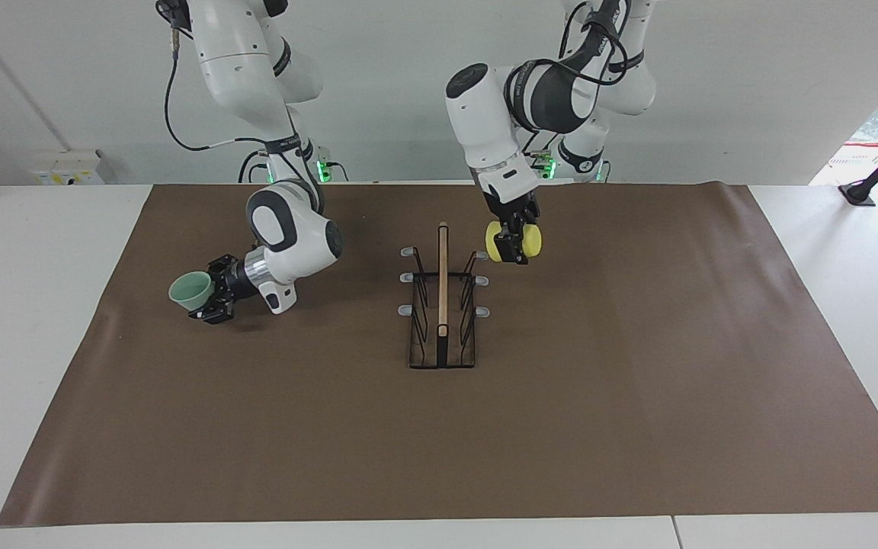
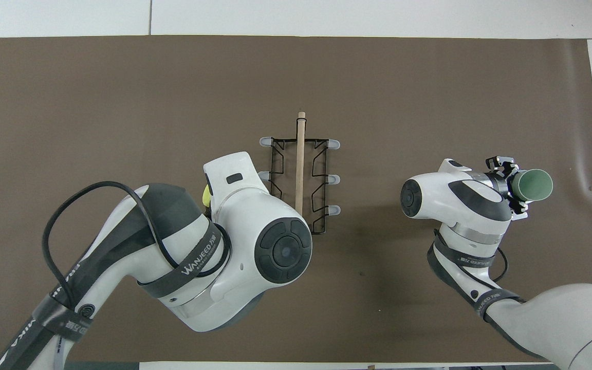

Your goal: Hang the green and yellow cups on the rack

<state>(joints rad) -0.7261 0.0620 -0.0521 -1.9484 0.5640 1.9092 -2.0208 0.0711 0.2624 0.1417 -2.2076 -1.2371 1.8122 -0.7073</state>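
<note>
"WANJEED" on left arm's strap (image 2: 198, 257)
</note>
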